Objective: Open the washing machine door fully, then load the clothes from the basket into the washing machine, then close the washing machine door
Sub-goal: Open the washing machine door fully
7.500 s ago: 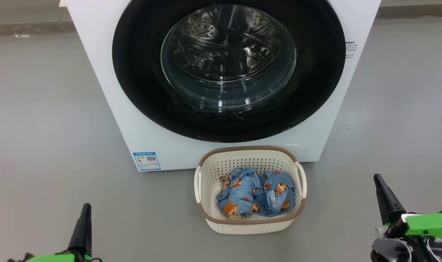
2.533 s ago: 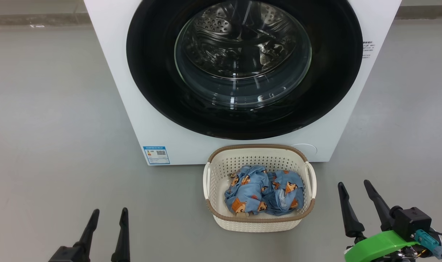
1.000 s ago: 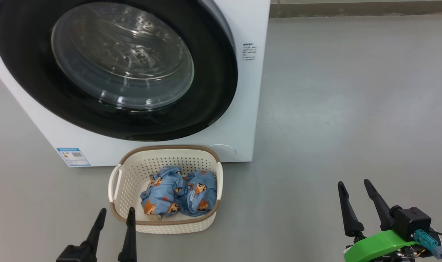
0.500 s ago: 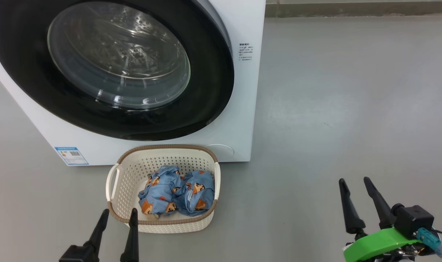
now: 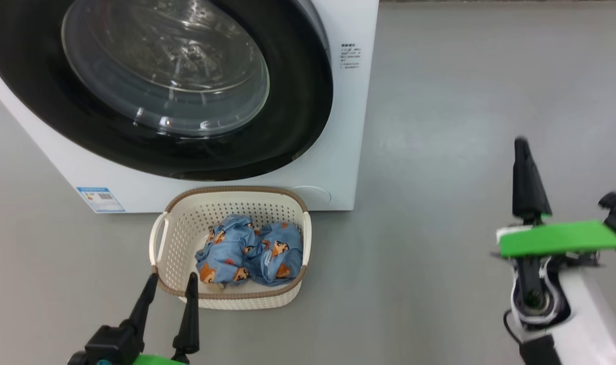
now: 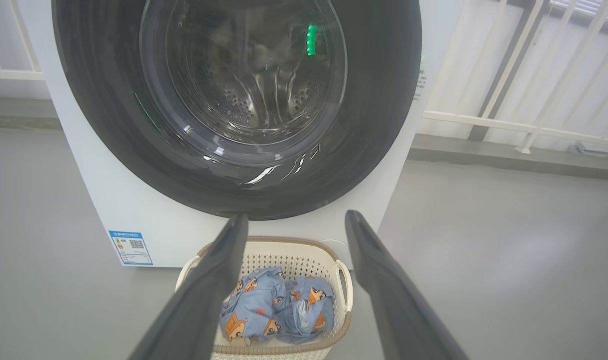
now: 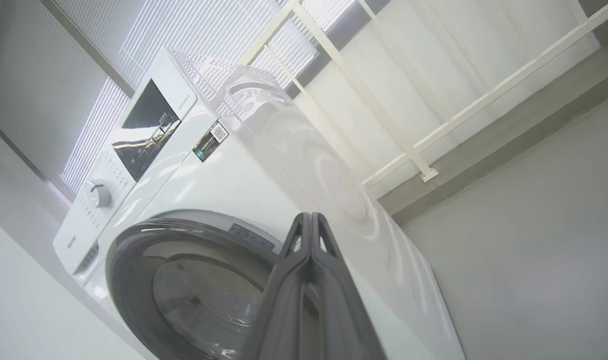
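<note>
The white washing machine (image 5: 346, 132) stands at upper left, its round black-rimmed door (image 5: 297, 101) with the glass window closed against the front. Before it on the floor sits the cream basket (image 5: 176, 238) holding the light-blue printed clothes (image 5: 249, 253). My left gripper (image 5: 170, 281) is open, fingers pointing at the basket's near rim; its wrist view shows the basket (image 6: 329, 255) and clothes (image 6: 273, 310) between the spread fingers. My right gripper (image 5: 521, 144) is shut and empty, raised over bare floor to the machine's right; its wrist view looks up at the machine (image 7: 243, 185) and door (image 7: 133, 250).
Grey floor (image 5: 465, 101) spreads to the right of the machine. A blue label sticker (image 5: 100, 199) sits at the machine's lower left front. A white railing (image 6: 509, 125) and a wall run behind the machine.
My right gripper has shut and risen, its arm turned so the green band lies level. The left gripper kept about the same place by the basket's rim. The camera tilted slightly.
</note>
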`<state>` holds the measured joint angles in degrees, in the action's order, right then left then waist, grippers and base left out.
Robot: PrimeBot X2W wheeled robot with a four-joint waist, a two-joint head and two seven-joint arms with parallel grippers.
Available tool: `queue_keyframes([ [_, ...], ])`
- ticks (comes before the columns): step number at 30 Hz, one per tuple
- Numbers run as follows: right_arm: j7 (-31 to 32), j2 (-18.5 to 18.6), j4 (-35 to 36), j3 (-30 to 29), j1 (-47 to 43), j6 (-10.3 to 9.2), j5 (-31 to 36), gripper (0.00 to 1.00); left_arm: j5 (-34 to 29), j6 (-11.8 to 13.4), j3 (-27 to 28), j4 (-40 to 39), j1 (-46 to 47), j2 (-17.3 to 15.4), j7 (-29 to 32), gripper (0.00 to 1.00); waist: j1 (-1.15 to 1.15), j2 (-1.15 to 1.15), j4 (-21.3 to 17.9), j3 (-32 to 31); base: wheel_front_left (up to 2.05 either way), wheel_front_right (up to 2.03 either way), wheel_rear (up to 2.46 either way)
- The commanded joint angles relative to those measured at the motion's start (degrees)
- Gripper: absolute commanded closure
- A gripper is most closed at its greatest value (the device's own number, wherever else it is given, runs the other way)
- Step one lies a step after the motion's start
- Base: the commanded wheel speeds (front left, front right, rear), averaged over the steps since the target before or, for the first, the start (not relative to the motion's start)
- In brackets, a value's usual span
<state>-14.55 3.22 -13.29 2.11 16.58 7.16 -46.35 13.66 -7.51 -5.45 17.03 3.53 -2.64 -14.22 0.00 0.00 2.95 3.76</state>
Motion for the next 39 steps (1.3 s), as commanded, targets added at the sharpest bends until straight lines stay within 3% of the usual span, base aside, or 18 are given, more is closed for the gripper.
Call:
queue_keyframes([
  [1,-0.4,0.4,1.8,1.7,4.0,0.33,-4.3,1.0,0.5,0.0,1.6,-1.4,2.4,-0.4,-0.8,0.0,0.0,0.0,0.9,1.1,0.0,0.0,0.0],
  [19,0.9,11.5,0.6,8.8,25.4,0.33,-34.3,1.0,3.2,0.2,-1.2,-2.3,7.8,-0.2,-0.8,0.0,0.0,0.0,7.0,8.9,0.0,0.0,0.0],
  [25,8.9,15.5,-0.1,12.3,30.8,0.33,-41.9,1.0,4.7,0.8,-3.2,-2.6,9.6,-0.2,-0.8,0.0,0.0,0.0,9.4,12.6,0.0,0.0,0.0],
  [28,13.5,17.6,-3.2,14.0,32.9,0.33,-42.6,1.0,5.5,1.0,-4.3,-2.7,10.4,-0.2,-0.8,0.0,0.0,0.0,10.7,14.2,0.0,0.0,0.0],
  [39,30.9,19.2,-11.0,17.5,40.3,0.33,-46.6,1.0,6.7,1.7,-6.5,-3.2,13.4,-0.2,-0.8,0.0,0.0,0.0,13.3,19.5,0.0,0.0,0.0],
])
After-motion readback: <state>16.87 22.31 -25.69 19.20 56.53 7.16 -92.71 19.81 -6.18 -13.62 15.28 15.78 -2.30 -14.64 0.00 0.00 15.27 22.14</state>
